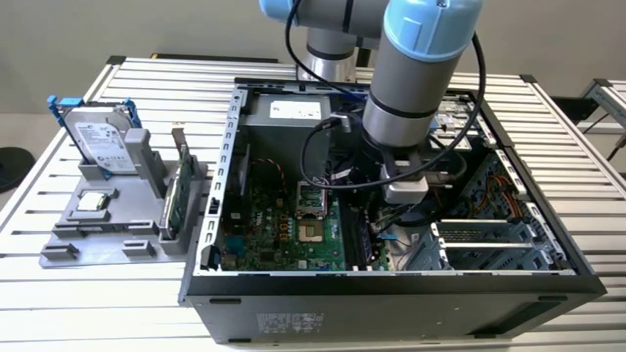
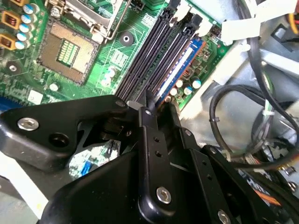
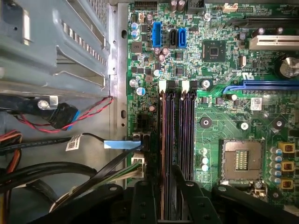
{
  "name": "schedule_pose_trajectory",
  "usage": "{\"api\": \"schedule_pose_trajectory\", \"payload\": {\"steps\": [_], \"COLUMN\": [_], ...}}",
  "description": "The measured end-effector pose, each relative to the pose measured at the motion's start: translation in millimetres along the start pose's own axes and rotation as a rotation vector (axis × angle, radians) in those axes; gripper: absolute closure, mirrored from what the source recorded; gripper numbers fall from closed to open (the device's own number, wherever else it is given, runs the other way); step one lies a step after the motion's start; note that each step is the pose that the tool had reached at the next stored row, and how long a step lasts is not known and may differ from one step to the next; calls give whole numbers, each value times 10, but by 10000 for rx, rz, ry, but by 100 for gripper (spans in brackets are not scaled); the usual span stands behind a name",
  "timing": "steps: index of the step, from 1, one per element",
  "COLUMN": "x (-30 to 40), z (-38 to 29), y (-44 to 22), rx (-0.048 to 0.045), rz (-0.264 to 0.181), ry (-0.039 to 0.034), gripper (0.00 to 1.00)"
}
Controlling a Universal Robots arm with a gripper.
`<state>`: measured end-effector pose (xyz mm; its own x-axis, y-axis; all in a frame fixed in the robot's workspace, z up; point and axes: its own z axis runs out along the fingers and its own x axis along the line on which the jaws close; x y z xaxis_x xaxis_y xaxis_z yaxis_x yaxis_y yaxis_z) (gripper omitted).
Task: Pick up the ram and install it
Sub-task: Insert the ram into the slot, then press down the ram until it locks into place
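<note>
**Exterior view.** The arm (image 1: 411, 88) reaches down from the top centre of the frame into the open computer case (image 1: 391, 282). Its wrist is above the right edge of the motherboard (image 1: 284, 235). A grey parts tray (image 1: 88, 235) sits on the slatted table (image 1: 567, 147) at the exterior view's left. The tray holds a silver hard drive (image 1: 98, 139) standing upright. A green card (image 1: 176, 194) stands on edge along the side of the tray nearest the case.

**Second wrist view.** The gripper (image 2: 156, 103) is just above the bank of black memory slots (image 2: 154, 51). The ram (image 2: 184, 63) appears as a long thin strip with a blue face. It stands on edge along the slot farthest from the processor socket (image 2: 70, 49). The two fingers (image 2: 145, 109) are wide open. The near end of the ram lies below them, and the tool is not closed on the ram. Black cables (image 2: 224, 126) loop beside the board, past the ram.

**First wrist view.** The gripper (image 3: 166, 189) is over the near end of the memory slots (image 3: 177, 135). The slots lie between the processor socket (image 3: 243, 161) and the edge of the board. Seen edge-on, the ram cannot be told apart from the slot rails.
</note>
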<state>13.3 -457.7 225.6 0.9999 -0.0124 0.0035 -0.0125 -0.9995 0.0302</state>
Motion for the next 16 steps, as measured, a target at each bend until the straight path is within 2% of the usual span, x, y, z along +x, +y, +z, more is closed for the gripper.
{"api": "schedule_pose_trajectory", "payload": {"steps": [6,10,11,16], "x": [1,1,1,0], "z": [-202,-219,-221,-231], "y": [6,6,7,7], "rx": [49,69,72,90], "rz": [5,4,4,5], "ry": [-2,-1,-1,-1], "gripper": [0,0,100,100]}}
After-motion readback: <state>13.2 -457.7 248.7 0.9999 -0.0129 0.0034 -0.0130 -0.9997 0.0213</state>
